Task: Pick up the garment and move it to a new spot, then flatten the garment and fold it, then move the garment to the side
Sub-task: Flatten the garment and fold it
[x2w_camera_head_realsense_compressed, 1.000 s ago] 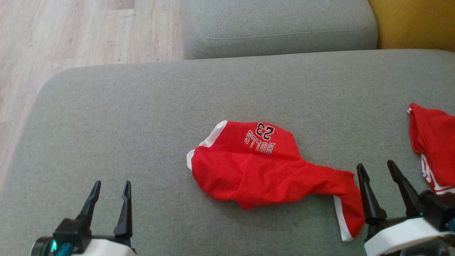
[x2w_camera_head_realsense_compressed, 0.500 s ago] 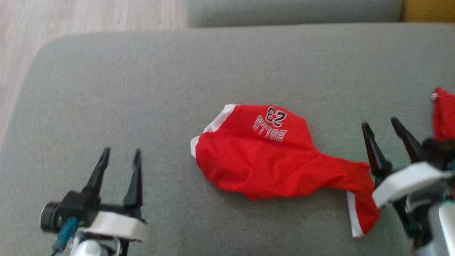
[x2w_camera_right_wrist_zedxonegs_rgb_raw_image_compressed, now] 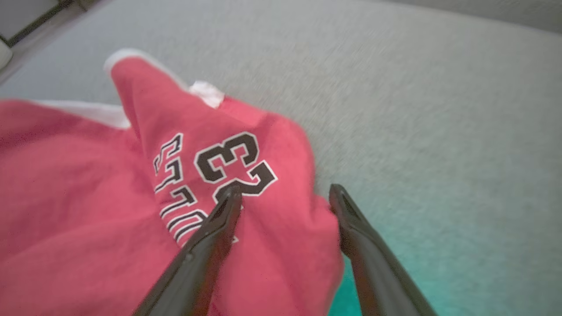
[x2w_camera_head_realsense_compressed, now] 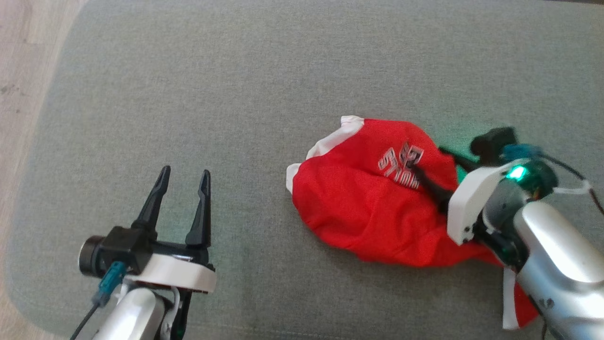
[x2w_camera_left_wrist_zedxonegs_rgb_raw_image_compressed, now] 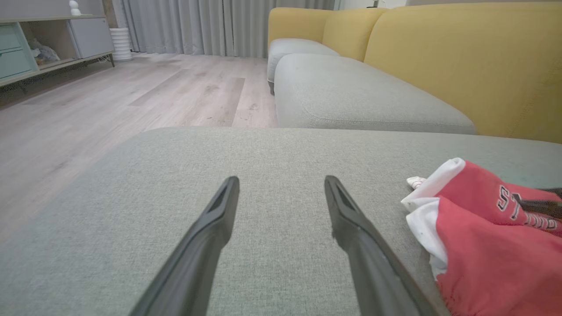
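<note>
Head view, item: garment, red, white-trimmed, black lettering; lies crumpled right of centre on grey cushion. Change: right gripper, a second ago beside the garment's near end, is now over the printed patch, fingers spread astride a ridge of cloth. Judged: pickup grasp imminent, not yet made. Left gripper: spread, well apart to the left.

The garment lies crumpled on the seat cushion, right of centre in the head view. The right hand is over the garment's right part, with one finger above the printed lettering and the other past the garment's edge, over the cushion. The left hand is well apart to the left, above bare cushion. The floor lies left of the cushion. A second cushion lies behind it, beside the backrest.
</note>
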